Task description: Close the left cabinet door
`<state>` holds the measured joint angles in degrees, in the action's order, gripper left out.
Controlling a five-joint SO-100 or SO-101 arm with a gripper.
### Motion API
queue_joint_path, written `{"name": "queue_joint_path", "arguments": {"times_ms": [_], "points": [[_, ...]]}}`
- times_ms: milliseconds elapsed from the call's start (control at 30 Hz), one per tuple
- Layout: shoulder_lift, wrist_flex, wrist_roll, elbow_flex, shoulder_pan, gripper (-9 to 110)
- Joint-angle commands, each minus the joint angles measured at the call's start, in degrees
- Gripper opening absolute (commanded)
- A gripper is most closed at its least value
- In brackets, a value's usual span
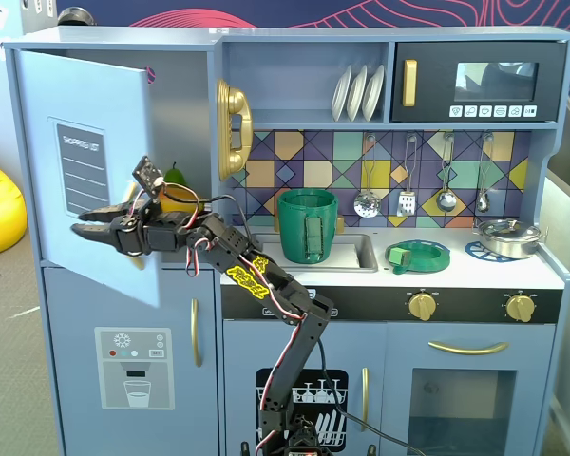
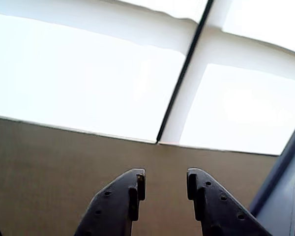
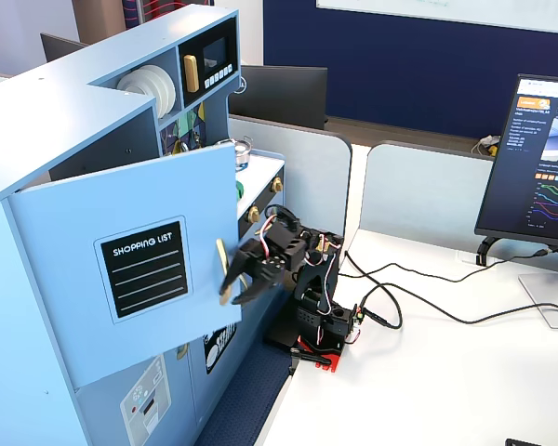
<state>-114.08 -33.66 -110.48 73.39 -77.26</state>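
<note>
The left cabinet door (image 1: 104, 114) is light blue with a black "SHOPPING LIST" label and stands partly open, its free edge swung out from the cabinet. It also shows in the other fixed view (image 3: 93, 232), where its curved gold handle (image 3: 220, 268) sits at the free edge. My gripper (image 1: 79, 224) is open and empty in front of the door's outer face, its tips right by the handle (image 3: 234, 279). I cannot tell whether it touches. In the wrist view the gripper (image 2: 165, 179) shows only a brown surface between the parted fingers, and a blue edge (image 2: 285, 187) at the right.
The lower door with the dispenser graphic (image 1: 133, 366) is shut below. Fruit (image 1: 176, 195) lies inside the open cabinet. A green pot (image 1: 307, 226) stands in the sink. The arm's base (image 3: 321, 321) and cables sit on the white desk near a monitor (image 3: 539, 158).
</note>
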Motion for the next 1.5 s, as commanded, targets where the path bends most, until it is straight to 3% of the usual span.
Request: {"name": "queue_joint_path", "arguments": {"times_ms": [0, 533, 867, 1100, 1467], "points": [[-3.0, -1.3, 1.4, -3.3, 6.1, 0], [1.4, -2.4, 9.6, -6.5, 36.2, 0], [-0.7, -1.8, 11.1, -3.1, 39.9, 0], [-16.9, -6.9, 9.3, 13.8, 39.4, 0], [-45.4, -17.8, 8.7, 54.8, 61.7, 0]]}}
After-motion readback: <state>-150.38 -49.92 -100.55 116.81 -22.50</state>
